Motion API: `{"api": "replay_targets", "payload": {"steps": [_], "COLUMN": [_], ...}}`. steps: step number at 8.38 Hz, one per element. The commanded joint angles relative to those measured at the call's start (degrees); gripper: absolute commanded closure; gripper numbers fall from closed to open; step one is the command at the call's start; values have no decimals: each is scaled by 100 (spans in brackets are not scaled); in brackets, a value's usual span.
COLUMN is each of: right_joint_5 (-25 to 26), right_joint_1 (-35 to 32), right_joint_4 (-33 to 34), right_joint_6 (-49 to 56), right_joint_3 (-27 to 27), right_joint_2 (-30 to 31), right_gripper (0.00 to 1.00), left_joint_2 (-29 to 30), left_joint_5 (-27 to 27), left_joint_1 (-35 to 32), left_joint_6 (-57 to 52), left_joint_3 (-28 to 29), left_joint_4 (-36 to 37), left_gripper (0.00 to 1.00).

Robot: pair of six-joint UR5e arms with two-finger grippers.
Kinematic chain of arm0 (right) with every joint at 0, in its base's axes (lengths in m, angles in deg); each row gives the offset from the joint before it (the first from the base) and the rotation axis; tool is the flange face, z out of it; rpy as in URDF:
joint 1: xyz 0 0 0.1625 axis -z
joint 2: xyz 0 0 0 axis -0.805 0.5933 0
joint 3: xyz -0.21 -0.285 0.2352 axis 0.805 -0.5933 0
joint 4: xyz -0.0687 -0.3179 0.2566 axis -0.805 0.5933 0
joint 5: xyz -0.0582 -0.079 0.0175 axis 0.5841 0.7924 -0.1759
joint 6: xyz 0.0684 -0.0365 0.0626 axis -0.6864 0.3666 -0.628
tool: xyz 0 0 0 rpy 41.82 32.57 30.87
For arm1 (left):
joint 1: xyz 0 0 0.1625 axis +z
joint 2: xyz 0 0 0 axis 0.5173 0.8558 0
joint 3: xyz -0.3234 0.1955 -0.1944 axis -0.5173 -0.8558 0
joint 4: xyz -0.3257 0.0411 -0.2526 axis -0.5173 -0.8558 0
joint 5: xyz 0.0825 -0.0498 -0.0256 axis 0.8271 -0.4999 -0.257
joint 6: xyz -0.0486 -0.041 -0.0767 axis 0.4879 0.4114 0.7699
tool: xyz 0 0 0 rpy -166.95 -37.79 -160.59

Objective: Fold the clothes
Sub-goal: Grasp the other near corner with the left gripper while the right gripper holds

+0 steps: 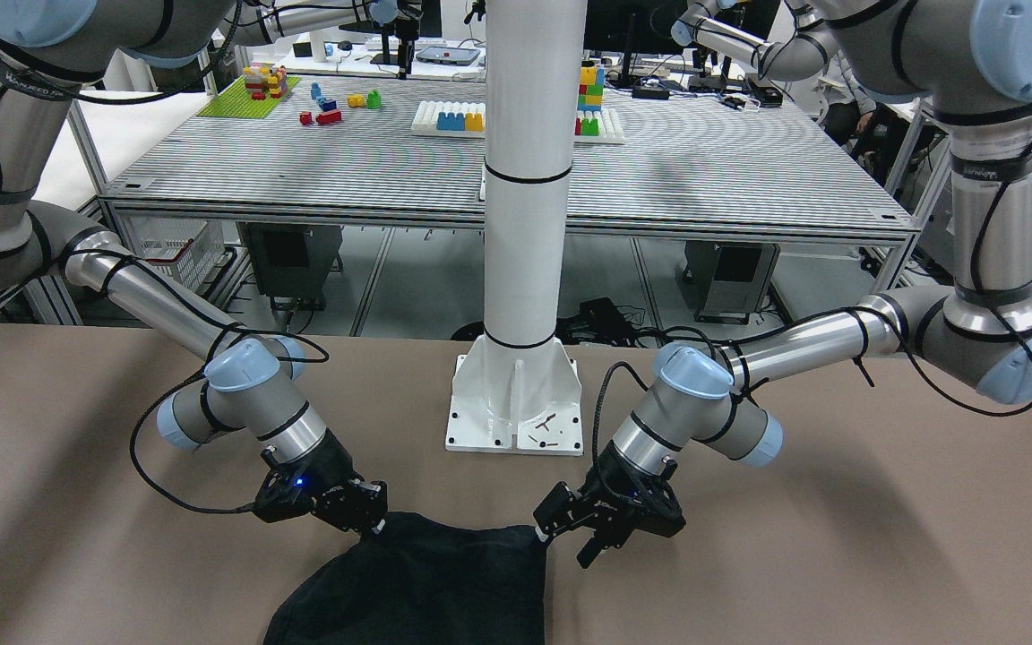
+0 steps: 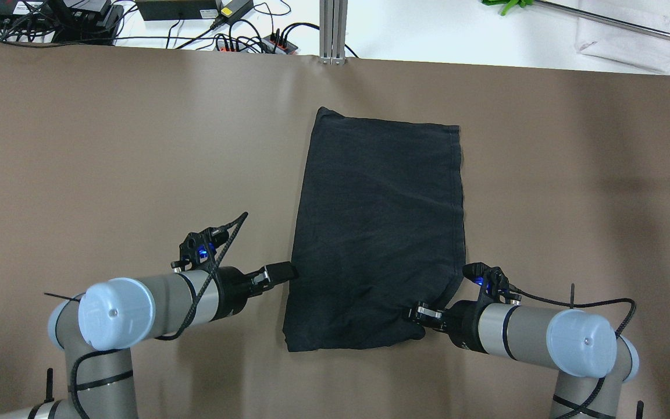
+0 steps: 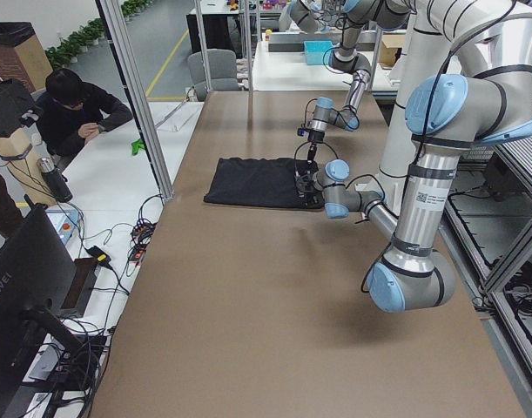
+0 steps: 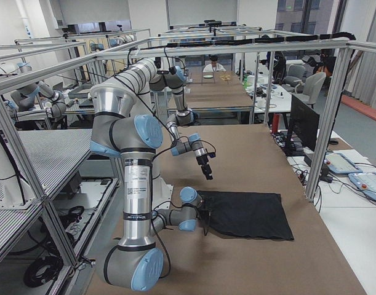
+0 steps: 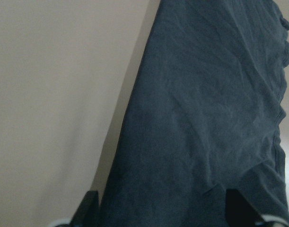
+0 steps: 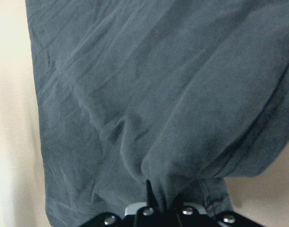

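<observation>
Dark garment (image 2: 378,233) lies folded lengthwise at mid-table. Our right gripper (image 2: 422,314) pinches its near corner, cloth bunched between the jaws; our left gripper (image 2: 281,272), jaws wide, nears the opposite edge. We judge it light, limp: grasp corners.

"HUAWEI" on monitor back (image 3: 22,287); "UR" on arm joint cap (image 1: 1031,40)

Silver arms, pale-blue joint caps, black cables — black gripper (image 2: 280,272) bodies, blue lights.
</observation>
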Motion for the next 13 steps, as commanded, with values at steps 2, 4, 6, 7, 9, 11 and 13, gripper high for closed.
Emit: {"api": "replay_targets", "payload": {"steps": [2, 4, 6, 7, 9, 11, 13], "right_joint_5": [61, 123, 123, 123, 123, 123, 114], "right_joint_1": [23, 23, 23, 32, 23, 23, 23], "right_joint_4": [0, 0, 0, 0, -9, 0, -9], "right_joint_6": [22, 22, 22, 22, 22, 22, 31], "right_joint_3": [21, 4, -5, -5, 4, 4, 4], "right_joint_2": [-19, -19, -10, -10, 16, 16, 16], "right_gripper": [100, 100, 100, 100, 100, 100, 100], "left_joint_2": [-11, 86, 139, 174, 288, 358, 411], "left_joint_5": [513, 802, 857, 848, 865, 892, 901], "left_joint_1": [571, 913, 959, 967, 959, 950, 924], "left_joint_6": [26, 35, 35, 35, 35, 52, 70], "left_joint_3": [288, 474, 483, 553, 668, 686, 625], "left_joint_4": [144, 109, 118, 109, 118, 109, 109], "left_gripper": [6, 6, 6, 12, 21, 42, 100]}}
